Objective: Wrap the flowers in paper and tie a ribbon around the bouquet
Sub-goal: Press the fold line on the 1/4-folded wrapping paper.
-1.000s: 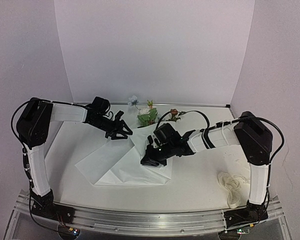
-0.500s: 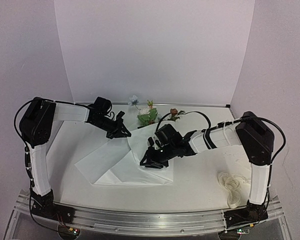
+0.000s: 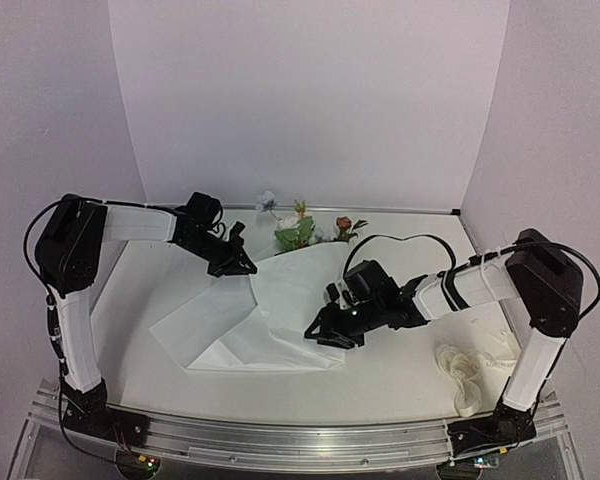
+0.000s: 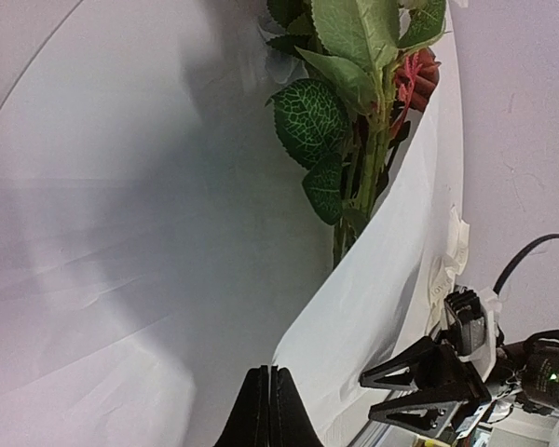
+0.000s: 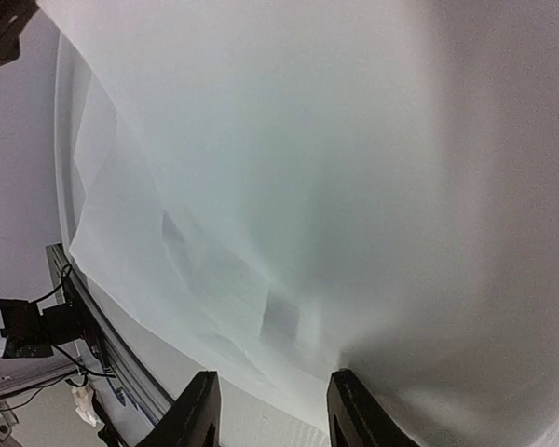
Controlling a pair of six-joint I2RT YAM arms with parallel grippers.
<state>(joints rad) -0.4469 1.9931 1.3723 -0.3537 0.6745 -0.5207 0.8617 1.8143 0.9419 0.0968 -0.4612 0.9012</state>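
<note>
The flowers (image 3: 298, 232), a small artificial bunch of pale and rust-orange blooms on thin green stems, lie at the far side of the bench (image 3: 385, 378). Their stems run behind the raised edge of the large, thin white sheet of paper (image 3: 280, 300). The left jaws are pressed together on that edge, apparently lifting it to fold over the stems. The right jaws stand spread and empty over the sheet's near right corner, probably leaving it free to slide. The cream fabric ribbon (image 3: 465, 372) lies heaped by the right arm's base.
</note>
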